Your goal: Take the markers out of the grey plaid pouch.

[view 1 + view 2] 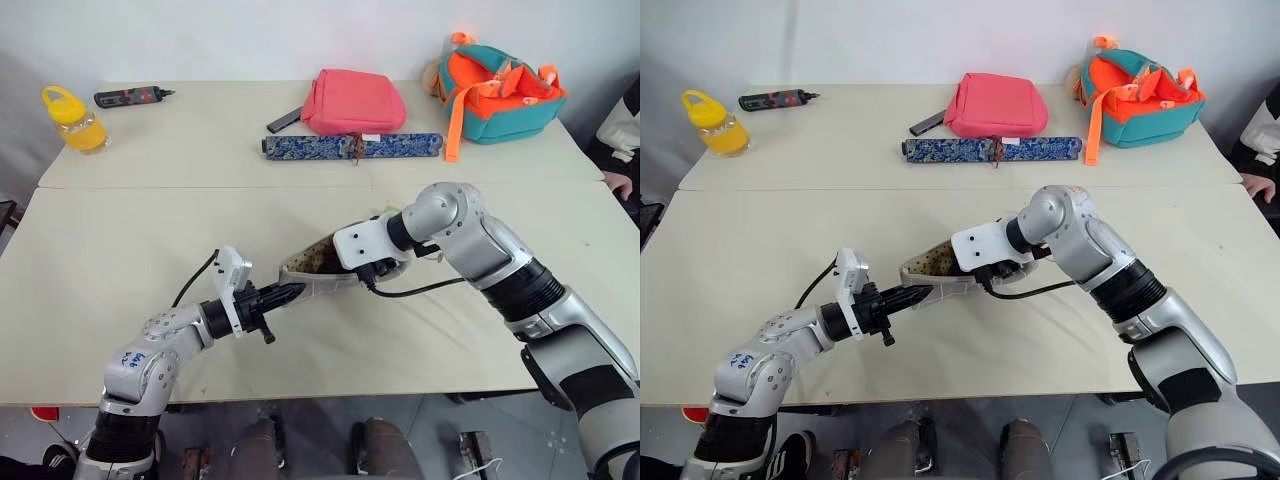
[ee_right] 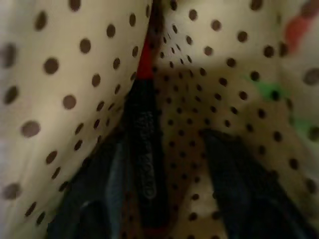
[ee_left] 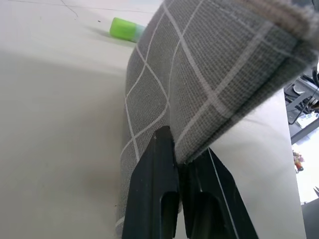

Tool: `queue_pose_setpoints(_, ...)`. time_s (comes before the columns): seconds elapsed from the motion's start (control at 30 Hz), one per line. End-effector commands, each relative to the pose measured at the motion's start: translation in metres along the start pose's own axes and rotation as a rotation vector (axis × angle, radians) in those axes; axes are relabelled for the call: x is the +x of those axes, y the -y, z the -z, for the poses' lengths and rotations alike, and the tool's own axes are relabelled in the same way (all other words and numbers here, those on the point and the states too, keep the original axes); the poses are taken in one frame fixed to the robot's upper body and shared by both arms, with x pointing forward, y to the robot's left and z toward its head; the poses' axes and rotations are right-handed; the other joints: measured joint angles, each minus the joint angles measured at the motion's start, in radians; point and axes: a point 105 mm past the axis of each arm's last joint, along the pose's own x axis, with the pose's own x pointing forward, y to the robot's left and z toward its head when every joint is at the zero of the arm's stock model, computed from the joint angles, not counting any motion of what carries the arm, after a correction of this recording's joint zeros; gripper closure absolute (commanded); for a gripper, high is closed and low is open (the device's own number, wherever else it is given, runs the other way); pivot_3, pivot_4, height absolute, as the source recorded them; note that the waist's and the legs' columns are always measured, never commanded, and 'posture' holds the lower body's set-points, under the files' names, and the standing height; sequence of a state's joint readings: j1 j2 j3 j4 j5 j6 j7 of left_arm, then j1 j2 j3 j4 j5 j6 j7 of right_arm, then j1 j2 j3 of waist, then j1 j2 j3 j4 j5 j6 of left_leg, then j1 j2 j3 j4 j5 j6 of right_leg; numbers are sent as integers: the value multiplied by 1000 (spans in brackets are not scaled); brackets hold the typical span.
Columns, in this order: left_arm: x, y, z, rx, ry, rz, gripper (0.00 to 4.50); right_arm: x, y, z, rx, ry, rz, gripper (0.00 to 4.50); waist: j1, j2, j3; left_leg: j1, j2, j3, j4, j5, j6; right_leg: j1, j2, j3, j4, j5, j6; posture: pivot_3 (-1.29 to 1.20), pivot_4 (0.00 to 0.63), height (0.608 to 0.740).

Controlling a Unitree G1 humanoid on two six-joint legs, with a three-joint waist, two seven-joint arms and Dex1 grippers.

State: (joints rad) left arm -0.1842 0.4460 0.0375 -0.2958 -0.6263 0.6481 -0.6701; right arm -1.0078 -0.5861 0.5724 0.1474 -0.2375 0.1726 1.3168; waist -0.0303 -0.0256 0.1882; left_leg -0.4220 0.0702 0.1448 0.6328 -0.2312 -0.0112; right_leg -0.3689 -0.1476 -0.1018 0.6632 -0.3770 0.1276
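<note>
Two markers are counted: one red-and-black marker inside the dotted lining, one green-tipped marker on the table. One grey plaid fabric pouch, one pink pouch, one long blue patterned case, one yellow bottle and one orange-and-teal backpack are seen.

Grey white-gridded pouch, polka-dot lining

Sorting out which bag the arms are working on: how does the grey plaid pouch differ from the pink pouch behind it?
The grey plaid pouch is grey with thin white grid lines; the pink pouch is plain pink. The grey one is pinched at one end by the shut left gripper and gapes open with the right gripper reaching inside; the pink one lies untouched at the far side. Both are soft fabric pouches on the table.
</note>
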Motion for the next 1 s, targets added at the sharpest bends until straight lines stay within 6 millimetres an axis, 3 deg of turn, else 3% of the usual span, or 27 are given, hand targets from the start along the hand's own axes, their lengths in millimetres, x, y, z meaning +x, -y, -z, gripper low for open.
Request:
queue_pose_setpoints(0.03,-3,-2,0,15,3,-12,4500,4,-5,4,-5,-13,-5,2218,0,0,0,0,0,0,0,0,0,0,0,0,0,0,0,0,150,740)
queue_pose_setpoints(0.4,-2,-2,0,21,7,-12,4500,31,-13,15,-4,-24,-27,2218,-2,0,0,1,0,0,0,0,0,1,0,0,0,0,0,0,150,740)
queue_pose_setpoints(0.6,-3,-3,0,33,6,-23,4500,37,-22,9,12,13,-73,2218,-4,0,0,2,0,0,0,0,0,2,0,0,0,0,0,0,150,740)
queue_pose_setpoints(0.8,-3,-3,0,42,6,-29,4500,37,-20,10,18,20,-50,3983,-6,0,0,3,1,0,0,0,0,3,0,0,0,0,0,0,150,740)
queue_pose_setpoints(1.0,-3,-5,0,47,6,-34,4500,36,-17,10,-4,24,-31,3999,-7,0,0,3,1,0,0,0,0,4,0,0,0,0,0,0,150,740)
